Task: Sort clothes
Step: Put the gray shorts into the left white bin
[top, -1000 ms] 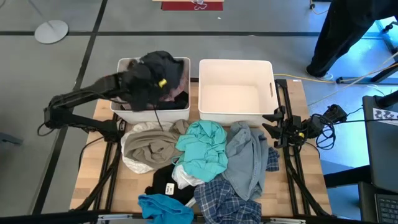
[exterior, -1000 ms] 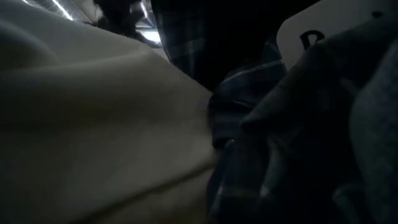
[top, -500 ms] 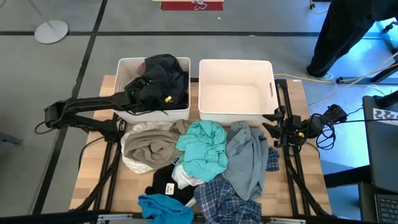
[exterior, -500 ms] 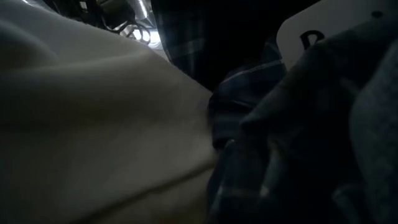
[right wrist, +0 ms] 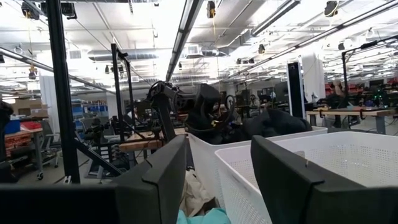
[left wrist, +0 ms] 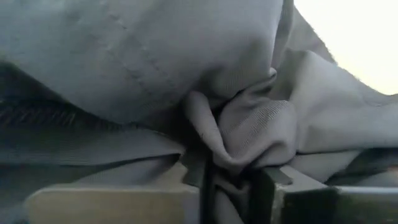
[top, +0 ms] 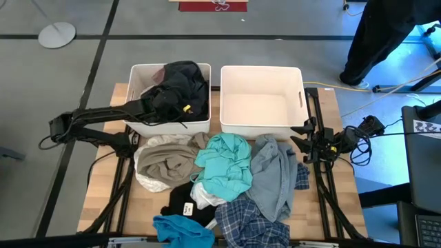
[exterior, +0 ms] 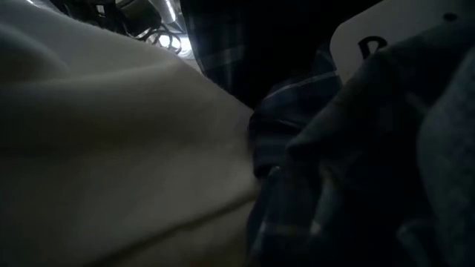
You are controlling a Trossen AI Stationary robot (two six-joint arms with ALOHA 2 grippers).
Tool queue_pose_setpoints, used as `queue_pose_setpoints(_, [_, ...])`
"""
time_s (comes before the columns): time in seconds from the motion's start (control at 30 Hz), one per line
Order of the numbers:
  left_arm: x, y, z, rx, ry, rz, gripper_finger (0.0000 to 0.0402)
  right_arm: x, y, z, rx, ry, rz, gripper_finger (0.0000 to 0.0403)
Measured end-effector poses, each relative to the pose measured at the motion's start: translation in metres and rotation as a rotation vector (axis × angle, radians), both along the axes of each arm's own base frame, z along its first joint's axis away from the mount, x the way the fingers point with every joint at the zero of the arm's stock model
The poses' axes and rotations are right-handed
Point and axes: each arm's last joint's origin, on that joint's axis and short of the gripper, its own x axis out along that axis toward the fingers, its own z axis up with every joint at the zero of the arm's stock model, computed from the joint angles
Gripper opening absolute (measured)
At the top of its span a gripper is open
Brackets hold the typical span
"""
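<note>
A black garment (top: 180, 86) lies heaped in the left white bin (top: 138, 69). My left gripper (top: 148, 105) reaches over that bin's near left wall and is starting to open on the garment, whose dark cloth fills the left wrist view (left wrist: 155, 62). The other clothes lie piled on the table in front of the bins: beige (top: 165, 160), teal (top: 226, 164), light blue denim (top: 275, 172), blue plaid (top: 248, 224), blue (top: 180, 231) and black (top: 180, 201). My right gripper (top: 298, 138) waits open at the table's right edge, touching nothing. My left gripper still has a bunched fold of the black garment (left wrist: 233, 155) between its two fingers (left wrist: 292, 186). The fingers come from the table's left, reaching over the bin wall. The garment lies slack in the left bin, piled ahead of the fingers.
The right white bin (top: 262, 67) stands beside the left one, with nothing showing in it. Beige cloth (exterior: 111, 148) and plaid cloth (exterior: 297, 148) lie right against the low camera. A person (top: 386, 34) stands beyond the table's far right corner.
My left gripper has gone down into the left bin with the black garment. The garment, held up above the bin a second ago, now lies heaped inside it.
</note>
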Motion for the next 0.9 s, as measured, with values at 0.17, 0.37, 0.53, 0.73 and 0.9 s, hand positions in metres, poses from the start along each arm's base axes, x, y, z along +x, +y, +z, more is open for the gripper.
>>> queue_pose_setpoints(0.17, [-0.002, 0.001, -0.001, -0.022, 0.007, 0.002, 0.0138, 0.000, 0.000, 0.000, -0.004, 0.001, -0.004, 0.0182])
queue_pose_setpoints(0.37, [-0.002, 0.003, 0.015, -0.033, 0.021, 0.005, 0.0189, 0.000, 0.000, -0.001, -0.013, 0.012, -0.006, 0.0182])
queue_pose_setpoints(0.53, [-0.002, 0.002, 0.056, -0.049, 0.015, 0.016, 0.0200, 0.000, 0.000, -0.001, -0.014, 0.014, -0.005, 0.0182])
queue_pose_setpoints(0.73, [-0.008, -0.001, 0.100, -0.061, -0.017, 0.048, 0.0200, 0.001, 0.000, -0.001, -0.014, 0.015, -0.005, 0.0182])
queue_pose_setpoints(0.9, [-0.003, -0.002, 0.122, -0.006, -0.132, 0.025, 0.0200, 0.000, 0.000, -0.001, -0.013, 0.014, -0.005, 0.0182])
